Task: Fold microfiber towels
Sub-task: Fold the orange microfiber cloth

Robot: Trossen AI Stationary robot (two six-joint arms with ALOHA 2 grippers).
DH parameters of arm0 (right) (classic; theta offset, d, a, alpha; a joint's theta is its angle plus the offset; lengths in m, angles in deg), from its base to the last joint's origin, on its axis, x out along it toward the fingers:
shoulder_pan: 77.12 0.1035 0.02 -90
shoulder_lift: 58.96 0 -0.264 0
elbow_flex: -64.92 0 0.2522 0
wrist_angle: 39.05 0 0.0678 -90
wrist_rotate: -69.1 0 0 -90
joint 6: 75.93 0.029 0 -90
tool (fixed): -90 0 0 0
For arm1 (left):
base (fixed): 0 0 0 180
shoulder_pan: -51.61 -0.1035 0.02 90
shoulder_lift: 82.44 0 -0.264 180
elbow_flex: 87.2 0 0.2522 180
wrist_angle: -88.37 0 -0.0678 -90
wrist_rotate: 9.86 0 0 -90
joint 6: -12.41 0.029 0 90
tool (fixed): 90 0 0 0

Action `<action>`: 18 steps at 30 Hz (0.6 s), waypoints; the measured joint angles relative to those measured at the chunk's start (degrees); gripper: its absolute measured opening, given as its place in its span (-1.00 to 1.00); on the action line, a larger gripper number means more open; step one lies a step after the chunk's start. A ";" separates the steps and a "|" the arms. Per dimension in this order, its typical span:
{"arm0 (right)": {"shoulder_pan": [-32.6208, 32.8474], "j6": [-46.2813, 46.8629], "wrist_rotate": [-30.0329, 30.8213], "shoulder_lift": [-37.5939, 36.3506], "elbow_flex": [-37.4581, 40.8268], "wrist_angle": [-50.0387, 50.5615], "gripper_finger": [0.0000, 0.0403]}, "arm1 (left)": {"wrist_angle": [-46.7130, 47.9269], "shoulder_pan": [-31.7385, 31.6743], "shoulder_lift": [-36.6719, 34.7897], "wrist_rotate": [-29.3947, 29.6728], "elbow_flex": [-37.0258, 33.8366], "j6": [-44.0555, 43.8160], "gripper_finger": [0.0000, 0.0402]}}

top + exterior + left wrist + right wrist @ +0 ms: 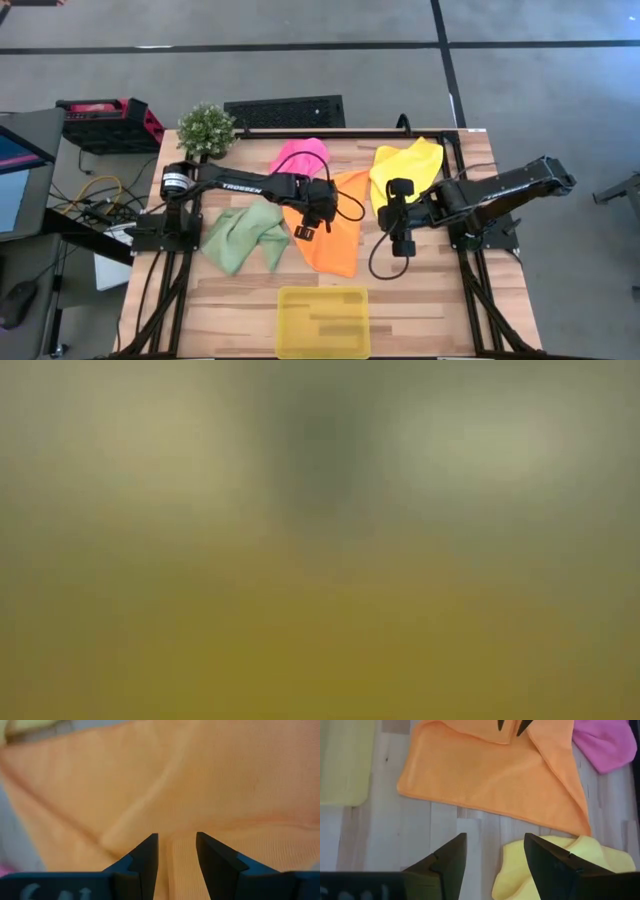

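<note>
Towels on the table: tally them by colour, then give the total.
Pink towel: 1
Yellow towel: 1
Orange towel: 1
Green towel: 1
Total: 4 towels

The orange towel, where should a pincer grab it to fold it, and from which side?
Grab the orange towel at its bare pointed corner nearest the tray, coming straight down. It lies flat on the table there with nothing over it; the left pincer hovers open above its middle.
</note>
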 joint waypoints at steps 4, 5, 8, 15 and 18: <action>0.00 0.00 0.00 0.01 0.00 -0.20 0.10 | -2.15 -0.43 0.00 -0.95 -1.90 1.03 -0.38; 0.00 0.02 -0.02 0.00 0.00 -0.26 0.10 | -2.71 -0.58 0.00 -1.02 -2.25 1.52 -0.38; 0.00 0.00 0.00 0.00 0.00 -0.24 0.10 | -4.75 -1.18 -0.02 -3.64 -3.98 1.62 -0.38; 0.00 0.00 -0.02 0.02 0.00 -0.24 0.10 | -9.03 -1.86 -0.02 -4.57 -6.34 3.98 -0.38; 0.00 0.00 -0.04 0.02 0.00 -0.24 0.10 | -9.06 -1.76 -0.02 -2.84 -6.34 7.45 -0.38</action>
